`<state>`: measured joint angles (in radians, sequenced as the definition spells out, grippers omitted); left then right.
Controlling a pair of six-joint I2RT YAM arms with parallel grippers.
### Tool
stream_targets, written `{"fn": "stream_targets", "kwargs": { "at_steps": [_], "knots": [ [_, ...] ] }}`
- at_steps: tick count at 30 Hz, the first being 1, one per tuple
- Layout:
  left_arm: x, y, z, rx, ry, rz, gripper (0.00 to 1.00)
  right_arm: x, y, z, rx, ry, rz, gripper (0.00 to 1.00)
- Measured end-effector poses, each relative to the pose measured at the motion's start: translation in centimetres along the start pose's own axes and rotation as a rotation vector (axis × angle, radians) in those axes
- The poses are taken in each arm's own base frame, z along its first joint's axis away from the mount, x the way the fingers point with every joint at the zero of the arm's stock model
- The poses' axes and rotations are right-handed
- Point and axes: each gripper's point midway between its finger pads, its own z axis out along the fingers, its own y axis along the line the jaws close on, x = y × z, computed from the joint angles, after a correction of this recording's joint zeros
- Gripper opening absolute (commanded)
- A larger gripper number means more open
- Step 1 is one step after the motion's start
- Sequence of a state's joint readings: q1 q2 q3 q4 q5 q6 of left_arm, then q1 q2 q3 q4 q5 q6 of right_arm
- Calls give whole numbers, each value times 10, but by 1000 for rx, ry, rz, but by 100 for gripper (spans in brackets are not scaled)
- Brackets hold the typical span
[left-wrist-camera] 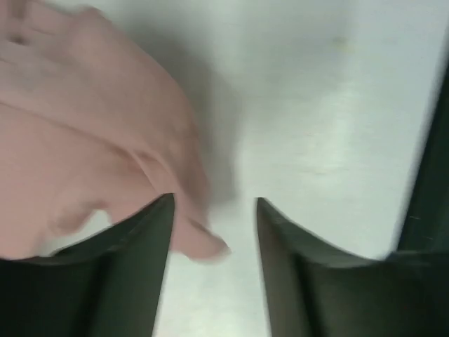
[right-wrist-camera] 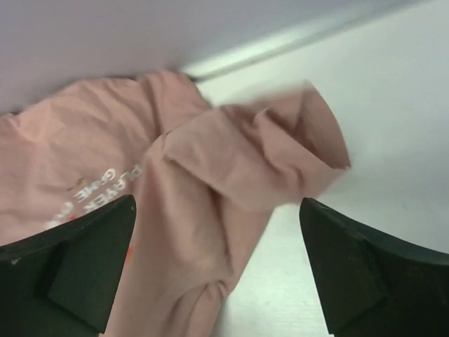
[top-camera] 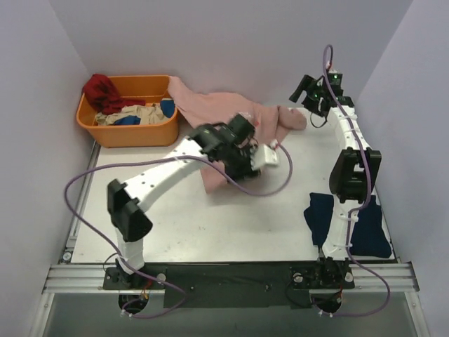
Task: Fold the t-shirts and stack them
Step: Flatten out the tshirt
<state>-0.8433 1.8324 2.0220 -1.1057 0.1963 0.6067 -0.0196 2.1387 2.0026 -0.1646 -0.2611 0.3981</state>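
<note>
Pink shirt (top-camera: 224,109): I read it spread along the far edge, long axis left to right.
Left end effector (left-wrist-camera: 214,203): fingers apart, cloth edge beside 1 finger, nothing held.
Right end effector (right-wrist-camera: 217,210): wide apart over the sleeve (right-wrist-camera: 280,140), far-right corner, so it is nearer that end.
Navy shirt (top-camera: 368,232): near-right corner.

1. In the top view, the left arm (top-camera: 172,165) is covering the middle of the pink t-shirt (top-camera: 210,105), so its chest and lower edge are not showing.
2. The right arm (top-camera: 349,175) is crossing the navy t-shirt (top-camera: 370,235), leaving only two dark patches in sight.
3. The left wrist view is smearing with blur. The pink cloth there is running off the top and left edges.
4. In the right wrist view, the shirt is running off the left and bottom edges, and a dark finger (right-wrist-camera: 77,267) is covering part of the white lettering (right-wrist-camera: 98,193).
5. The clothes (top-camera: 123,112) heaped in the orange basket (top-camera: 133,133) are showing too small to tell apart.
</note>
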Motion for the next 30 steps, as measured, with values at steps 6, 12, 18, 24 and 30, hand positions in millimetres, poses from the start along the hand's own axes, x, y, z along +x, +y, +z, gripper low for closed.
{"fn": "stream_targets", "kwargs": {
  "at_steps": [6,12,18,24,30],
  "knots": [
    [14,-110,56,394,85,3,82,78,-108,1,218,229,194,100],
    [14,-27,18,247,-45,-251,81,115,-122,-75,396,307,82,91],
    [84,80,-1,-109,22,-551,79,179,-8,-148,271,307,-168,84],
    [133,80,1,-236,159,-640,79,290,-3,-172,306,509,-207,80],
    [146,88,-1,-321,194,-652,77,344,-18,-154,379,648,-191,3]
  ]
}}
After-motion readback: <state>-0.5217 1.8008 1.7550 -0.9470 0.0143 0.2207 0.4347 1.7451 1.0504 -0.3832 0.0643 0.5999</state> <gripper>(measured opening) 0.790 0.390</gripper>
